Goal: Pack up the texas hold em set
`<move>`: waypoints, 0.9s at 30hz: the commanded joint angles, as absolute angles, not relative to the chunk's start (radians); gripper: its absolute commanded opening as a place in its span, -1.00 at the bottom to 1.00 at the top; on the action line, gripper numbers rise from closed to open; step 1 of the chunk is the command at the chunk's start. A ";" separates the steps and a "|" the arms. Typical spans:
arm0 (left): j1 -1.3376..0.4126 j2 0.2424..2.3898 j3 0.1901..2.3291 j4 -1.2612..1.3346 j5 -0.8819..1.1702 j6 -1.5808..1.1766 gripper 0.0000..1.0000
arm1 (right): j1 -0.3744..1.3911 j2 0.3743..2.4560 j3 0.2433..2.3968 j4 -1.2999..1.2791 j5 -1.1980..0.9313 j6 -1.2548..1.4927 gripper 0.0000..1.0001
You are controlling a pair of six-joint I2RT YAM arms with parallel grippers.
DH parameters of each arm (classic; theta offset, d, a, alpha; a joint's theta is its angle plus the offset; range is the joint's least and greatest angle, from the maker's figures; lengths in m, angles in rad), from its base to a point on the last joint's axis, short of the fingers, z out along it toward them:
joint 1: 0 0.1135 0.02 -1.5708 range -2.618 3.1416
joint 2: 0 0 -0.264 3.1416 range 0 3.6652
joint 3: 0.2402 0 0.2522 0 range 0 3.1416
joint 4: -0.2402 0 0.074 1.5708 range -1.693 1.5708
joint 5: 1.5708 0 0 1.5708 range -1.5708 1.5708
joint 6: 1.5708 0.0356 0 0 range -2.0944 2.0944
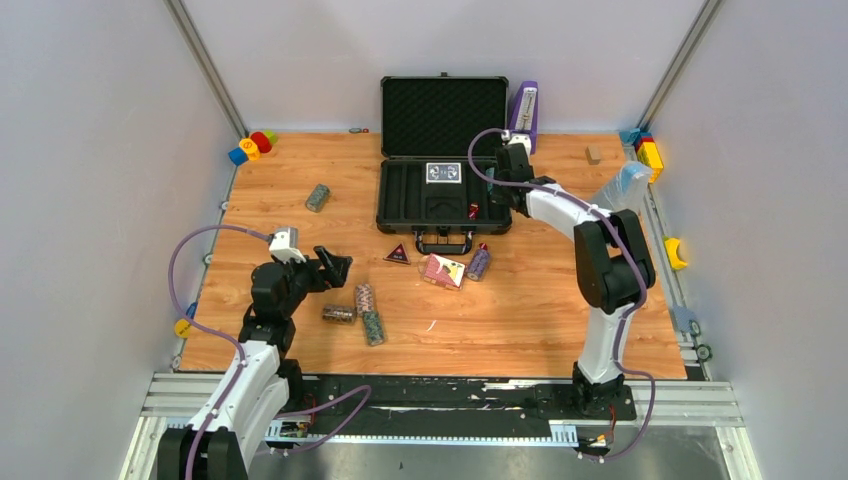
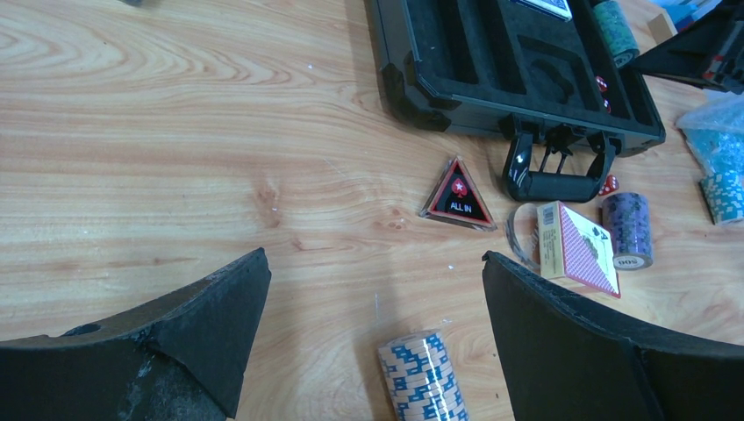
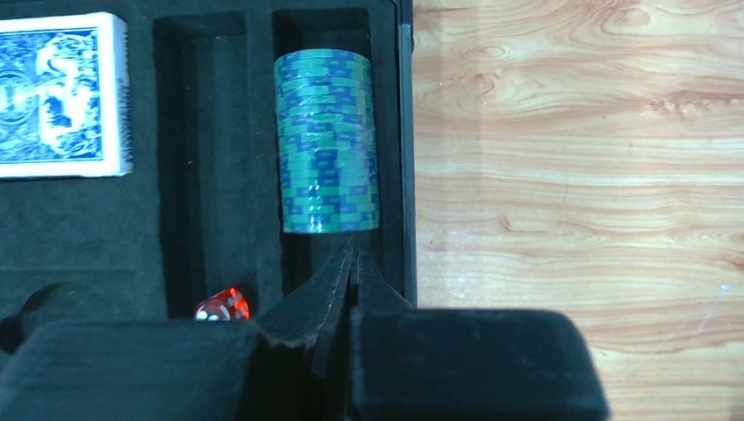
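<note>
The packing is started but far from done. The open case lies flat at the far middle of the table, lid propped up, and only a few things are in its foam: a blue card deck in the middle pocket, a green chip roll lying in the rightmost slot, and two red dice in the slot beside it. The right gripper hangs over that rightmost slot with its fingers pressed together on nothing, its tips just at the near end of the green roll, so that roll looks seated. Most of the set lies out on the wood: the dark red triangle, a red card deck, a purple chip roll and a loose red die just in front of the case handle, a pale chip roll below the left gripper, two more rolls near it, and a lone roll off to the left of the case. The left gripper's fingers are spread wide and hold nothing, aimed over the pale roll, which seems the likely next pick. Several slots remain bare, and the lid is not yet shut.
</note>
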State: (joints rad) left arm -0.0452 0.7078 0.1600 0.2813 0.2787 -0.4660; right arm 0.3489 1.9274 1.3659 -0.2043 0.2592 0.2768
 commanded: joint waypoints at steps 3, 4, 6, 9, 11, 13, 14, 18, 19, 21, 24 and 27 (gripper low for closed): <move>-0.041 0.706 0.198 0.323 0.280 -0.471 0.98 | 0.314 2.017 1.482 -0.171 0.217 0.298 -1.00; -0.041 0.710 0.198 0.324 0.281 -0.471 0.98 | 0.308 2.036 1.507 -0.172 0.210 0.298 -1.00; -0.041 0.716 0.199 0.327 0.282 -0.470 0.98 | 0.300 2.058 1.538 -0.174 0.201 0.298 -1.00; -0.041 0.720 0.201 0.328 0.282 -0.469 0.98 | 0.295 2.094 1.593 -0.180 0.186 0.287 -1.00; -0.040 0.720 0.202 0.328 0.282 -0.469 0.98 | 0.296 2.110 1.634 -0.210 0.166 0.276 -1.00; -0.041 0.721 0.201 0.328 0.280 -0.469 0.98 | 0.296 2.105 1.646 -0.232 0.141 0.273 -0.98; -0.041 0.721 0.202 0.328 0.279 -0.469 0.98 | 0.295 2.093 1.636 -0.233 0.123 0.267 -0.92; -0.041 0.723 0.201 0.330 0.280 -0.469 0.98 | 0.295 2.012 1.571 -0.227 0.066 0.257 -0.48; -0.041 0.725 0.201 0.331 0.280 -0.469 0.98 | 0.296 1.985 1.550 -0.227 0.050 0.261 -0.40; -0.041 0.725 0.202 0.330 0.277 -0.469 0.98 | 0.299 1.918 1.504 -0.231 0.029 0.273 -0.18; -0.041 0.727 0.202 0.331 0.274 -0.467 0.98 | 0.318 1.822 1.445 -0.280 0.161 0.360 0.84; -0.041 0.725 0.204 0.324 0.273 -0.466 0.98 | 0.323 1.747 1.431 -0.398 0.213 0.437 0.99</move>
State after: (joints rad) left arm -0.0452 0.7261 0.1600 0.2825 0.2779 -0.4660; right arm 0.3050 1.8874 1.4395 -0.3103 0.1318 0.3244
